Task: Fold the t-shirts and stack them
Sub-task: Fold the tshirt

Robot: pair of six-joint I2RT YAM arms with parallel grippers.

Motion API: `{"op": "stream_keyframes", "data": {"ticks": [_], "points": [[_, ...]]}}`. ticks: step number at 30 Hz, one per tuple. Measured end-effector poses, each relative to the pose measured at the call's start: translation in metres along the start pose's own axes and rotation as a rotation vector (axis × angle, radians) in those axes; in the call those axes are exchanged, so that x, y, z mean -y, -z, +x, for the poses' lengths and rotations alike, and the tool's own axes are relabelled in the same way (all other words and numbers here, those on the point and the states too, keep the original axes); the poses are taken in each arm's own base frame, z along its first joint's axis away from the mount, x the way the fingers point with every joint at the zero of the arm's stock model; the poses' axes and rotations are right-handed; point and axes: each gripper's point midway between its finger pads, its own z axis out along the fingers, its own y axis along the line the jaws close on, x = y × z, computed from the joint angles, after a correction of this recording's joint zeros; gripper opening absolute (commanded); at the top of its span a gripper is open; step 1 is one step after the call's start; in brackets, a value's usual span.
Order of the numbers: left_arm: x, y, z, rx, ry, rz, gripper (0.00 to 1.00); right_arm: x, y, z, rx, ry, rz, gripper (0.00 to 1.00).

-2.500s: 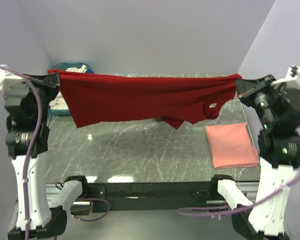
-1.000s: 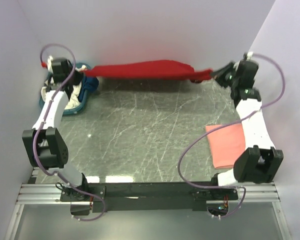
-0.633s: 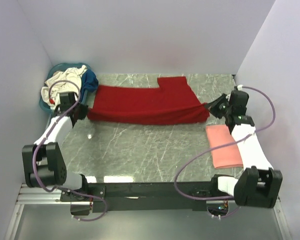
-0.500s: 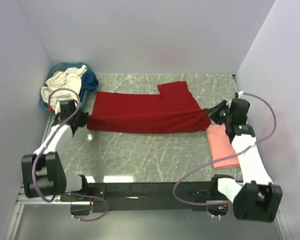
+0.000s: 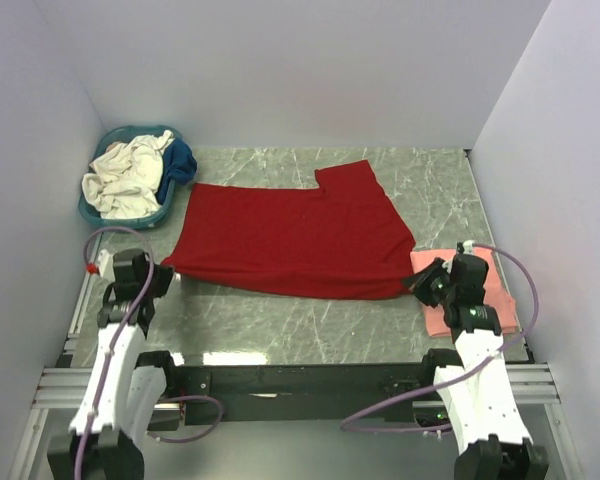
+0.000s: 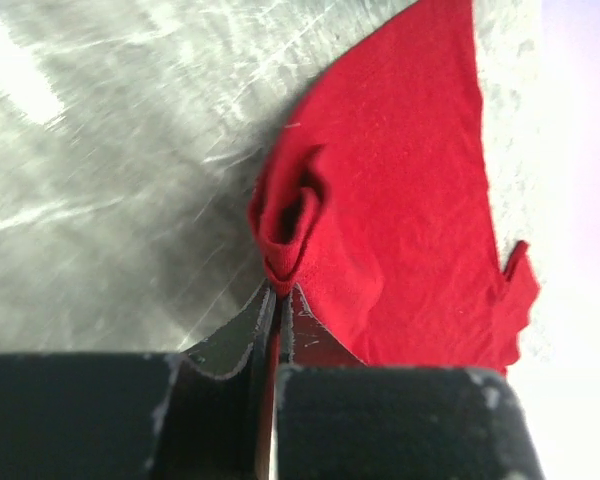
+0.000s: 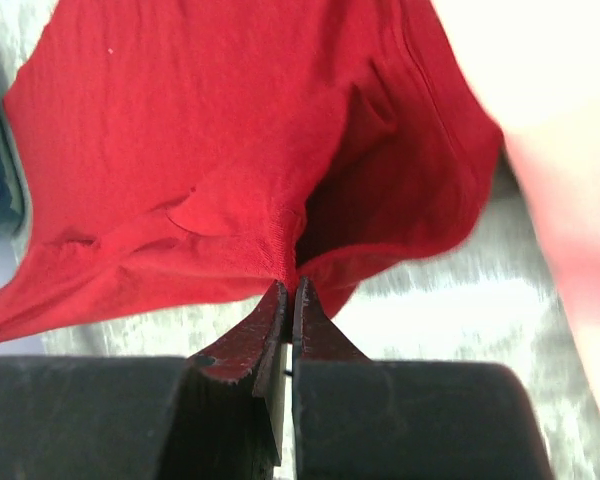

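Left wrist view: the left gripper [image 6: 278, 290] has its fingers [image 6: 220, 345] pressed together on a bunched corner of the deep red t-shirt [image 6: 410, 190], and the cloth runs straight into the seam between them. Right wrist view: the right gripper [image 7: 285, 287] is likewise clamped on a gathered fold of the same shirt, with no gap showing between its jaws.

Top view: the deep red t-shirt lies spread flat across the middle of the grey marbled table [image 5: 280, 315], one sleeve projecting towards 12 o'clock. The left gripper pinches the shirt's corner at 8 o'clock and the right gripper pinches the corner at 4 o'clock (both arms are drawn in low at the near edge).

The salmon pink t-shirt [image 5: 502, 295] lies folded at 4 o'clock on the table, just beside the red shirt and partly under the right arm.

At 10 o'clock, in the far corner, the teal basket [image 5: 95, 214] holds a crumpled cream-white t-shirt [image 5: 130, 175] and a dark blue t-shirt [image 5: 183, 160].
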Motion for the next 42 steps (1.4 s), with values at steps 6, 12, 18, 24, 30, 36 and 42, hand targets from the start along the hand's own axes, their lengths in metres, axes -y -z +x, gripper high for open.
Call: {"op": "stream_keyframes", "data": {"ticks": [6,12,18,24,30,36,42], "points": [[-0.021,0.027,0.001,0.048,0.08,-0.005,0.46,0.006,0.019,0.018,-0.013,-0.044,0.019,0.46],[-0.031,0.04,-0.003,0.081,0.132,-0.051,0.61,-0.004,0.047,0.013,0.027,-0.052,0.017,0.8],[-0.002,0.044,-0.021,0.108,0.113,-0.019,0.54,-0.028,0.051,-0.009,0.059,-0.035,-0.035,0.82],[-0.008,0.006,-0.003,0.015,0.063,-0.117,0.52,-0.028,0.018,-0.005,-0.048,-0.035,0.012,0.82],[-0.008,-0.008,0.021,-0.045,-0.014,-0.147,0.51,-0.049,-0.001,0.029,-0.149,0.081,-0.002,0.82],[-0.012,-0.012,0.024,-0.02,-0.053,-0.179,0.51,-0.035,-0.007,0.05,-0.153,0.05,0.002,0.82],[-0.004,-0.029,0.015,0.014,-0.073,-0.222,0.47,-0.013,-0.015,0.06,-0.177,0.048,0.084,0.81]]}}
